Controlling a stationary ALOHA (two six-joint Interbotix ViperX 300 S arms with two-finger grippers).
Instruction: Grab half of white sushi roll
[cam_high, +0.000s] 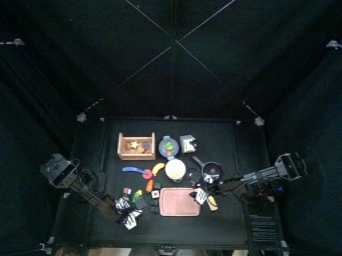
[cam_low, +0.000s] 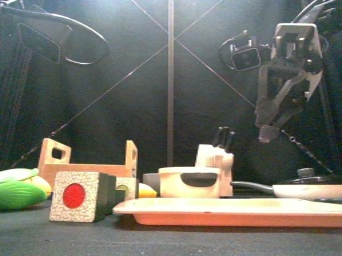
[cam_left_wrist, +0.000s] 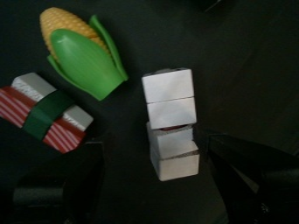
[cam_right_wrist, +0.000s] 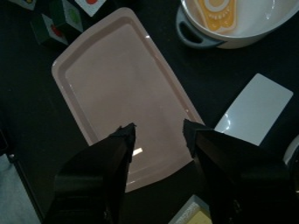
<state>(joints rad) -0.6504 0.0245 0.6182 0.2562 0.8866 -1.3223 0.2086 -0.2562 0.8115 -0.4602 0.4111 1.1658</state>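
1. The pink tray (cam_right_wrist: 111, 79) lies at the table's front, under the right gripper (cam_right_wrist: 163, 144), whose jaws are spread and empty.
2. The left gripper (cam_left_wrist: 155, 159) has its jaws spread wide (gripping nothing).
3. The half of white sushi roll (cam_left_wrist: 177, 150) lies between the left jaws, in a row of white blocks beside the corn cob (cam_left_wrist: 79, 48).

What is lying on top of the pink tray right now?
The pink tray is bare under the right gripper in the right wrist view. The gripper's jaws cover its near end, so that part cannot be checked.
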